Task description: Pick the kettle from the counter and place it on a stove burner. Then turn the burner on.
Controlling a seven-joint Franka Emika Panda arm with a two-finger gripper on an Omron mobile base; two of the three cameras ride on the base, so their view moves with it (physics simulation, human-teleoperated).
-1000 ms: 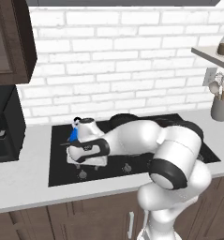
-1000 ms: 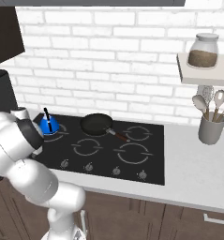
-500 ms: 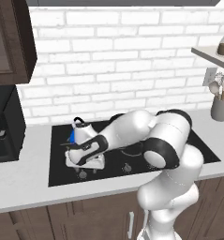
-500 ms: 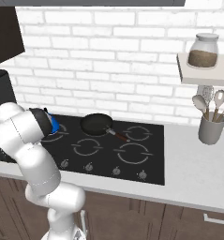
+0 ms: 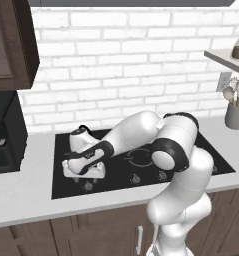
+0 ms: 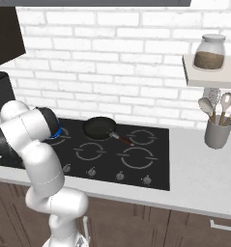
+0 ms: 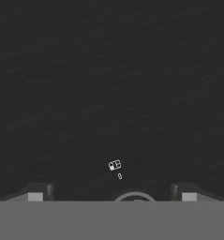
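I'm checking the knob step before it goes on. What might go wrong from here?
The gripper hangs low over the stove's front knobs, which sit close together, so it may turn the wrong one. The kettle, mostly hidden behind the arm, could be nudged by the wrist. The black pan stands on the neighbouring burner and would heat if mis-selected.
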